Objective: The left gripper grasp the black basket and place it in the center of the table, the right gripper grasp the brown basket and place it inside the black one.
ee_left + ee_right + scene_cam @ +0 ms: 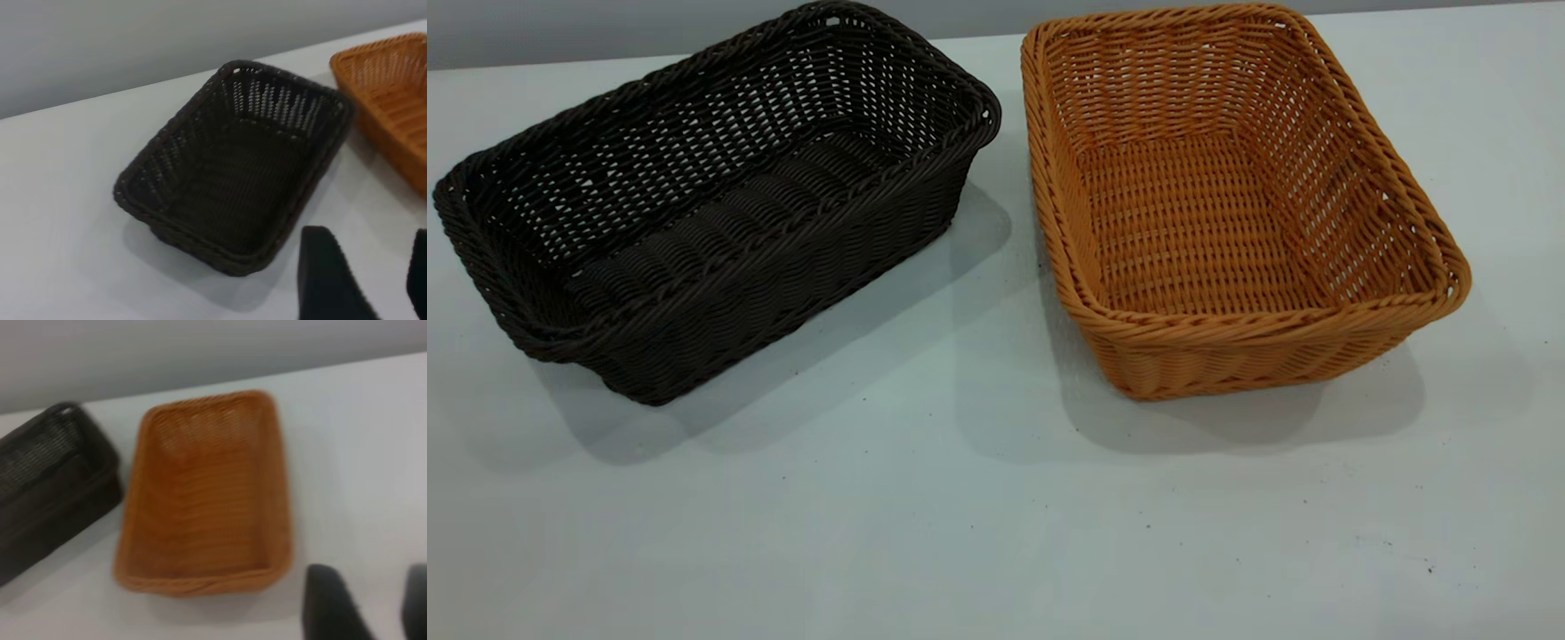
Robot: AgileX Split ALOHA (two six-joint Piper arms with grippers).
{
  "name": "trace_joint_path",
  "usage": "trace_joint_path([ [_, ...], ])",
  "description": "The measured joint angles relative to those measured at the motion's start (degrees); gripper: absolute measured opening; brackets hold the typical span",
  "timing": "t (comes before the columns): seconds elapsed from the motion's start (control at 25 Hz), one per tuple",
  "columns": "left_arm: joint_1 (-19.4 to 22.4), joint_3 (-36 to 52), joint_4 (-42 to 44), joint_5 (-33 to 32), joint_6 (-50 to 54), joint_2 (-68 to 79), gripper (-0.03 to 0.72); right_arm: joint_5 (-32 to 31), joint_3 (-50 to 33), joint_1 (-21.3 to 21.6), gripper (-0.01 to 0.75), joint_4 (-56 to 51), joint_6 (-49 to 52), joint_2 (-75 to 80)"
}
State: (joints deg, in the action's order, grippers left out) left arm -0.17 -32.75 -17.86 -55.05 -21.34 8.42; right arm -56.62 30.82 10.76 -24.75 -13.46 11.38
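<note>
The black basket (711, 204) rests empty on the white table (960, 533) at the left, angled. Beside it at the right stands the brown basket (1227, 204), also empty. In the exterior view neither arm shows. The left wrist view has the black basket (233, 167) ahead of my left gripper (370, 257), which is open over bare table, apart from the basket. My right gripper (365, 587) hangs open over bare table too, just off a corner of the brown basket (207, 493), touching nothing.
A grey wall (605, 27) runs behind the table's far edge. A narrow gap separates the two baskets. Bare table stretches across the whole front.
</note>
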Motion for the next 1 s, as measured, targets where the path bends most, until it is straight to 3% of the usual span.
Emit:
trace_joint_path([
  [0.12, 0.0, -0.76, 0.4, 2.79, -1.75, 5.18, 0.321, 2.14, 0.0, 0.0, 0.375, -4.71, -0.39, 5.19],
  [0.24, 0.0, -1.85, 0.4, 8.01, -1.82, 10.81, 0.328, 3.59, -0.07, 0.0, 0.41, -11.67, 0.79, 10.21],
  [0.6, 0.0, -7.56, 0.25, 19.74, -4.63, 31.02, 0.33, 7.22, -0.14, 0.05, 0.416, -32.24, 10.75, 26.2],
  [1.0, 0.0, -8.49, 0.09, 24.36, -7.49, 43.38, 0.33, 6.57, -3.66, 0.01, 0.416, -37.95, 28.23, 42.93],
])
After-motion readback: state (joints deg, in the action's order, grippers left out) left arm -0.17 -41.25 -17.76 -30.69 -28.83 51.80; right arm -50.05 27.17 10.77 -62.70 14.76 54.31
